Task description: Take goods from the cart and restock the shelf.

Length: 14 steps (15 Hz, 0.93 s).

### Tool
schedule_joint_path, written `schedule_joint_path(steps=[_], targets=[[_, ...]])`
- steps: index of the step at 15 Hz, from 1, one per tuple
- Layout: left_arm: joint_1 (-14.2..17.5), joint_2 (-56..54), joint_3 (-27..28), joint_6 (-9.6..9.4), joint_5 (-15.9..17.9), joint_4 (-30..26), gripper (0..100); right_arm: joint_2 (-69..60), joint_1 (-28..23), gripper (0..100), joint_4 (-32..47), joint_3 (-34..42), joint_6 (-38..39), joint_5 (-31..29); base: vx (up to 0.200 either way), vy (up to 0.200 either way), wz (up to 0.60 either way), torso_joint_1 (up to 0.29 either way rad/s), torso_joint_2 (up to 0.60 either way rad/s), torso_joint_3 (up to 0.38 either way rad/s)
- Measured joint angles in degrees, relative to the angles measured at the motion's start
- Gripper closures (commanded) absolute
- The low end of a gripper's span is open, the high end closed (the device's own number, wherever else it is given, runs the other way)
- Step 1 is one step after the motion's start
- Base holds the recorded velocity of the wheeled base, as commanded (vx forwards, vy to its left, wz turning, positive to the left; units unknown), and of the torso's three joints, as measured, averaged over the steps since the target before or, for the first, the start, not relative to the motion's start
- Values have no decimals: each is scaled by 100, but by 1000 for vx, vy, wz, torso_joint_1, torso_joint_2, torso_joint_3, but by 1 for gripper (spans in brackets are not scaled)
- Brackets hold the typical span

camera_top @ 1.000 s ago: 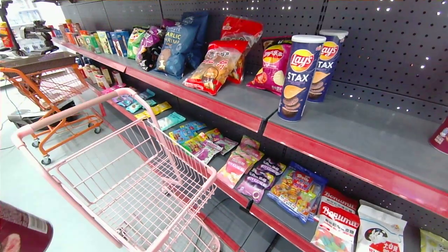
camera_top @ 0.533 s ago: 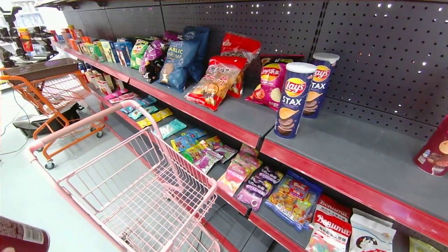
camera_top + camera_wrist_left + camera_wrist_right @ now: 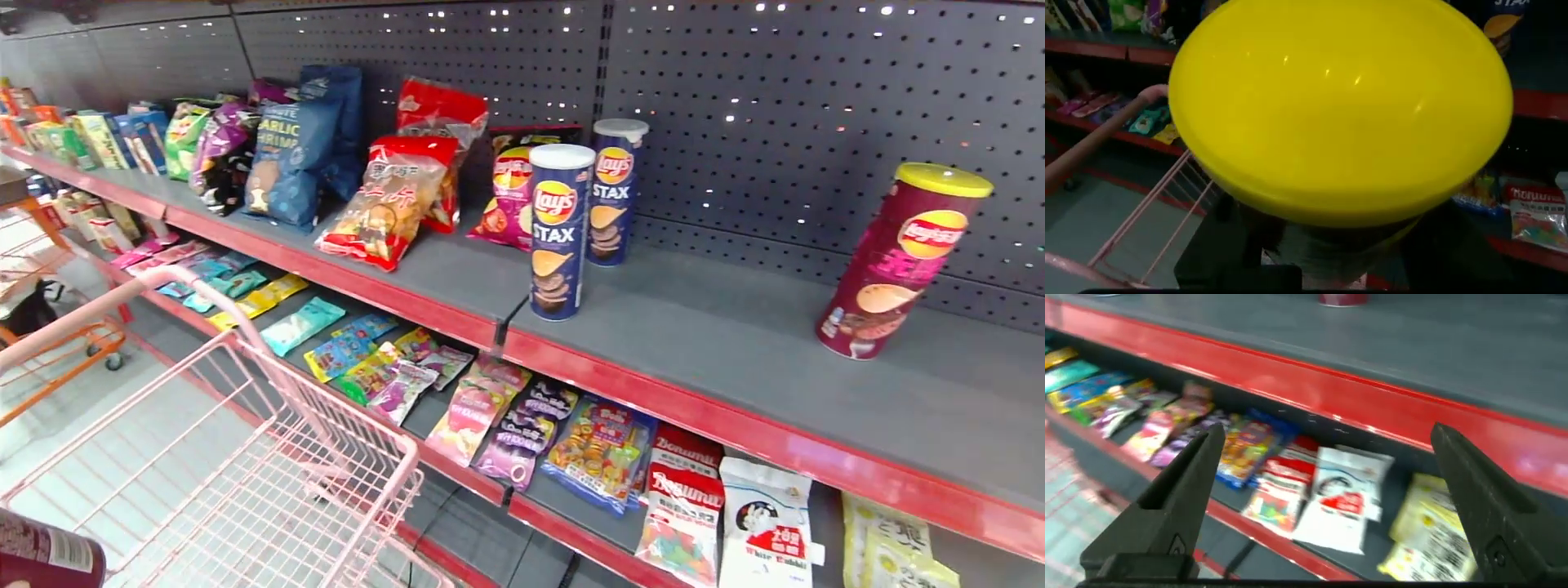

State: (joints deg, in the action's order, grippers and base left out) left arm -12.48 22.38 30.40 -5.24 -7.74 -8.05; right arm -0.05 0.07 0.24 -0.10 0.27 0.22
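Observation:
A dark red chips can with a yellow lid [image 3: 1339, 106] sits right before the left wrist camera, held in my left gripper [image 3: 1323, 255]. The same can's body [image 3: 41, 557] shows at the bottom left of the head view, beside the pink cart [image 3: 245, 457]. On the grey upper shelf [image 3: 735, 343] a matching maroon can [image 3: 898, 261] stands upright to the right, and two blue chips cans [image 3: 559, 229] stand near the middle. My right gripper [image 3: 1323, 506] is open, with nothing between its fingers, in front of the lower shelf's snack bags [image 3: 1331, 498].
Snack bags [image 3: 384, 200] lean along the upper shelf's left part. Flat candy packs [image 3: 490, 408] cover the lower shelf. An orange cart [image 3: 49, 343] stands at the far left. Bare shelf lies between the blue cans and the maroon can.
The head camera has swung to the right, bringing the maroon can on the shelf into view. The held can stays at the bottom left corner.

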Motion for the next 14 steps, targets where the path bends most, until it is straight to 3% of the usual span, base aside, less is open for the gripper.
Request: schedule_joint_path(steps=[6,9,14], targets=[[2,-6,-4,-291,-27,15,100,0,0,0,2,2,-2,2,0,0,-600,0,-2,3],[2,-1,-11,-521,-40,13,100,0,-2,0,-2,2,0,0,0,0,0,0,0,0],[22,2,-1,-720,-71,11,100,0,2,0,0,2,-6,2,40,0,0,0,0,1]])
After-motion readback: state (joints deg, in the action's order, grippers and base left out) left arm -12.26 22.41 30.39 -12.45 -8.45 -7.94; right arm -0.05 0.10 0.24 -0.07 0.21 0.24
